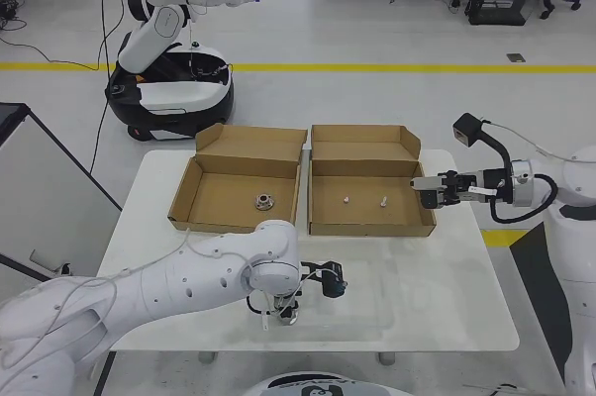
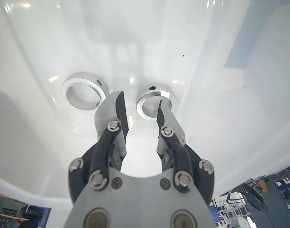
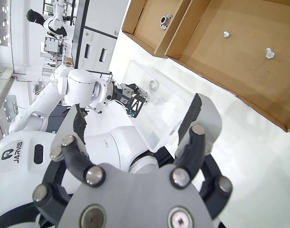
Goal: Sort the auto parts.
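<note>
Within clear tray (image 3: 168, 105), left jaws astride ring (image 2: 156, 91)

Parted fingers (image 2: 121, 112) of left gripper (image 2: 140, 98) astride wall of metal ring (image 2: 167, 94), second ring (image 2: 81, 81) beside

- A silver collar ring (image 2: 83, 93) with a small set-screw hole lies flat in the clear tray (image 3: 135, 67) near the table's (image 1: 456, 297) front edge.
- A second ring (image 2: 167, 96) of the same kind lies flat near it, not touching.
- A silver flanged hub (image 1: 264, 202) sits in the left cardboard box (image 1: 219, 188).
- Two small silver bolts (image 1: 347, 198) (image 1: 383, 201) lie apart in the right cardboard box (image 1: 367, 218).
</note>
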